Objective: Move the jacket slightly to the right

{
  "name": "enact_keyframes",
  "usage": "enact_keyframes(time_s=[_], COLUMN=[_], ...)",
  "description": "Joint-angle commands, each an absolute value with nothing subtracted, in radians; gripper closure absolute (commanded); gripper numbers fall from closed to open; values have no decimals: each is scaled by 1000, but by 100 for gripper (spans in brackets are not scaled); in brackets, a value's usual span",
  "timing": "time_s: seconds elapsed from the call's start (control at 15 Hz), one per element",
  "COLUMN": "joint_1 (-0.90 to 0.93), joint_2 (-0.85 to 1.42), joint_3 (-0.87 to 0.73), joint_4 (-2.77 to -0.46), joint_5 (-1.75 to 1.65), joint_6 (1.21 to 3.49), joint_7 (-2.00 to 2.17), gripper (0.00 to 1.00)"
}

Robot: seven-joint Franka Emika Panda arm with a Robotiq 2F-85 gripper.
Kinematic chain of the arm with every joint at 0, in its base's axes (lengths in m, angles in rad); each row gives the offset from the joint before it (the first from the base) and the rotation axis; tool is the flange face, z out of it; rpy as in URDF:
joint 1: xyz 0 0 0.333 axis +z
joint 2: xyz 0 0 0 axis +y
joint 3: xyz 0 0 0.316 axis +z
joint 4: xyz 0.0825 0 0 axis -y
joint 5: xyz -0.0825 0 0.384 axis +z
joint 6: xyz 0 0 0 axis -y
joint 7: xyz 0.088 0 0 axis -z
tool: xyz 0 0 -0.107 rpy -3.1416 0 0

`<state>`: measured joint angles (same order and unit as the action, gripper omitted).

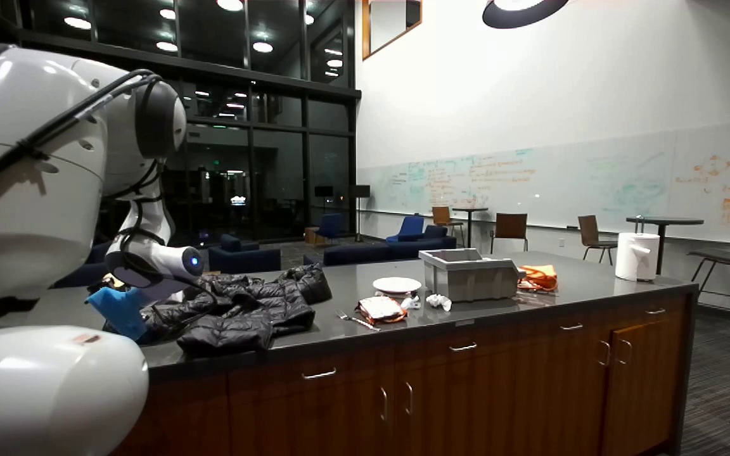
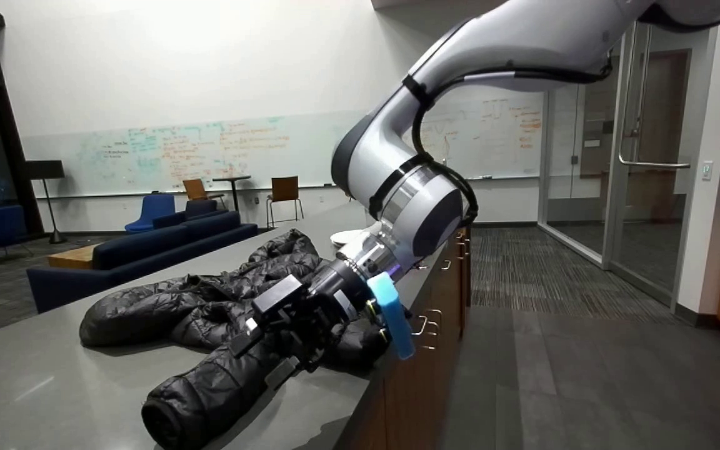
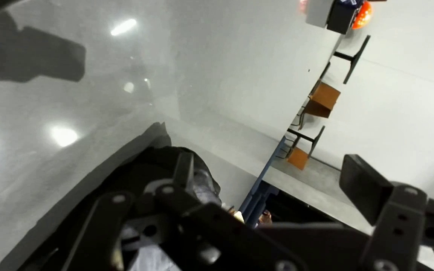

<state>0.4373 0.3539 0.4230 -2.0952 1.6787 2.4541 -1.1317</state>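
Bare counter (image 1: pixel 351 285) between jacket (image 1: pixel 248 305) and plate (image 1: pixel 397 285), bin (image 1: pixel 474 280) beyond

The counter (image 1: pixel 583 288) has a dark grey top, with a black jacket (image 1: pixel 238 313) bunched at the drawer-side edge. Along this edge follow a fork (image 1: pixel 360 321), a packet (image 1: pixel 381 309), a crumpled white scrap (image 1: pixel 439 302) and a grey bin (image 1: pixel 469 283); a plate (image 1: pixel 397 285) sits farther in. An orange bag (image 1: pixel 539 277) (partly hidden by the bin) lies beside it. A white canister (image 1: pixel 632 259) stands near a drawer-side corner.
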Motion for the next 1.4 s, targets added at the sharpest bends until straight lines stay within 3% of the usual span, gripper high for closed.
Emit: enact_keyframes(time_s=[0.0, 0.4, 0.73, 1.33], joint_1=[473, 540, 608, 755], joint_2=[414, 434, 417, 469], joint_3=[401, 366, 348, 296], joint_4=[-2036, -1963, -1902, -1887], joint_5=[1792, 1822, 1732, 1205], joint_6=[2439, 2517, 2724, 2956], joint_7=[-1201, -1220, -1165, -809], gripper=[0, 0, 0, 0])
